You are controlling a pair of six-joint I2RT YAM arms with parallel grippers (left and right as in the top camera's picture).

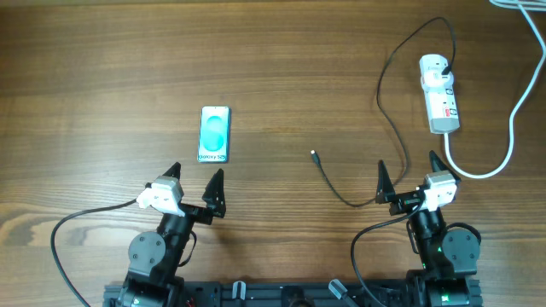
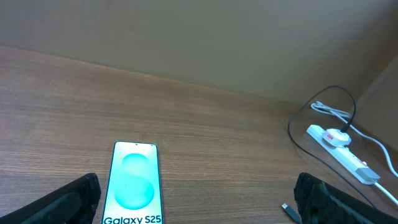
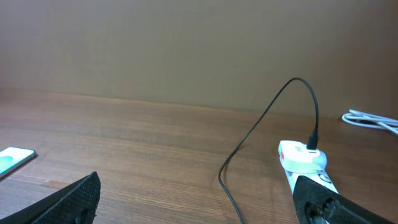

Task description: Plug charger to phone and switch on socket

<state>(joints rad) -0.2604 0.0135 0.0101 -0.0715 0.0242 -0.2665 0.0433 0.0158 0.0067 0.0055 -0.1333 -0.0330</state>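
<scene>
This looks like a robotics lab bench, not a home. A left arm (image 1: 158, 247) and a right arm (image 1: 444, 243) stand on a black rail (image 1: 281, 294) at the near edge of a wood-grain tabletop (image 1: 102, 68). Past the left hand (image 1: 197, 170) and right hand (image 1: 407, 159) rises a plain beige wall (image 3: 186, 43). A phone (image 1: 214, 134) lies just ahead of the left hand, and a socket (image 1: 439, 94) lies well ahead of the right hand.

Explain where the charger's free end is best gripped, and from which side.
Grip the charger just behind its small connector, coming straight down with the jaws across the cable. That end lies flat and loose on the table, so only its top is reachable, and a hold near the tip should keep the limp cable from buckling when pushed into the phone.
</scene>
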